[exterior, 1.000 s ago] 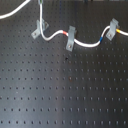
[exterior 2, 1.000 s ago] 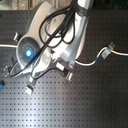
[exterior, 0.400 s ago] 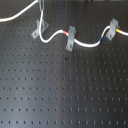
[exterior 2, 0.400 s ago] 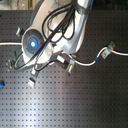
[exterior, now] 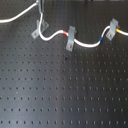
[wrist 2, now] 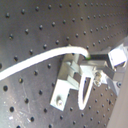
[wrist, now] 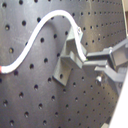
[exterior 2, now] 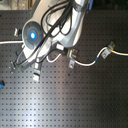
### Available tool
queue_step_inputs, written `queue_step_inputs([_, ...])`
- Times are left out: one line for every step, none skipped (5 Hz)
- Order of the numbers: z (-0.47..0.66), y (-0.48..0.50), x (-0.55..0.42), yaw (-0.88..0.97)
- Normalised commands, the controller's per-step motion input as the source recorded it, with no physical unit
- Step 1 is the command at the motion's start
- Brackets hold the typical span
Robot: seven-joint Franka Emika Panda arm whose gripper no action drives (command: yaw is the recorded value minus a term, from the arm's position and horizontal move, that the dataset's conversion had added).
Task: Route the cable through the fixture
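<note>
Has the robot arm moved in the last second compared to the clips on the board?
Yes. In the second exterior view the arm has drifted up and toward the second exterior view's right, uncovering more of the middle clip, which has stayed put on the board.

We are in a robotics lab: the surface [exterior: 65, 95] is a black optical breadboard, its threaded holes in a regular grid across both exterior views. Grey clips [exterior: 70, 37] stand bolted to it, a white cable [exterior: 87, 45] strung between them, and we see the arm [exterior 2: 55, 35], its lit blue ring [exterior 2: 33, 35] and trailing black leads above.
</note>
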Motion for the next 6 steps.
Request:
queue_step_inputs([0.06, -0.029, -0.188, -0.42])
queue_step_inputs([0.02, -0.076, -0.242, -0.39])
queue_step_inputs([0.25, -0.014, -0.012, -0.29])
queue_step_inputs([0.20, -0.040, -0.068, -0.35])
queue_step_inputs([0.17, -0.074, -0.084, -0.46])
queue_step_inputs([0.10, -0.103, -0.126, -0.41])
